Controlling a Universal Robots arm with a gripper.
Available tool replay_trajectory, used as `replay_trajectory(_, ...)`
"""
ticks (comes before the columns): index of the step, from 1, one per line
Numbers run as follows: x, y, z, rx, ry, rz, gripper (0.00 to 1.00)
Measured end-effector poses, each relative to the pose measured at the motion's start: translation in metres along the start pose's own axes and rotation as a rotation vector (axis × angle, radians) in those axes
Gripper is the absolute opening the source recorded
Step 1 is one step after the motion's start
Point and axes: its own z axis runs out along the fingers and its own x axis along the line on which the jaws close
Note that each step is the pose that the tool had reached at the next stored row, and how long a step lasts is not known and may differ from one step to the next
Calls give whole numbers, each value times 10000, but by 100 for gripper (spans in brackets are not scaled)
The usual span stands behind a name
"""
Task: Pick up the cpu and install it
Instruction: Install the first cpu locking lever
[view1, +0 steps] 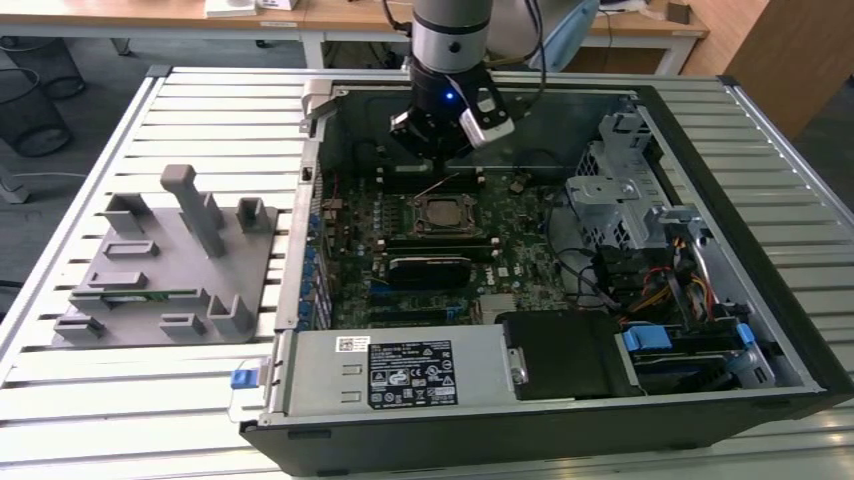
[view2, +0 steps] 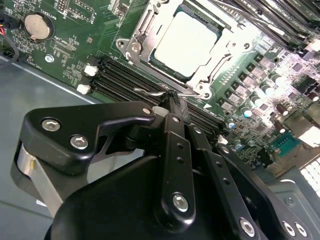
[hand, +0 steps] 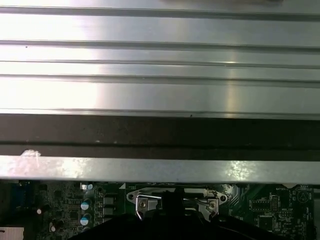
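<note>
black hand (view2: 172, 100) apparently pressed together, cpu (view2: 186, 44) seated in socket, open computer case (view1: 747, 200), slatted metal table (view1: 200, 120)

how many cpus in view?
1. The cpu sits in the socket on the motherboard, inside the open case. Slots in the grey tray could hide another.

I'm counting one cpu (view2: 186, 42), one open computer case (view1: 747, 200), one gray fixture tray (view1: 94, 290), one arm (view1: 454, 40) here.
</note>
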Motion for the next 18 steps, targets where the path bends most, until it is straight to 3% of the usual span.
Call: replay_trajectory(18,-61,33,54,21,0,19,11)
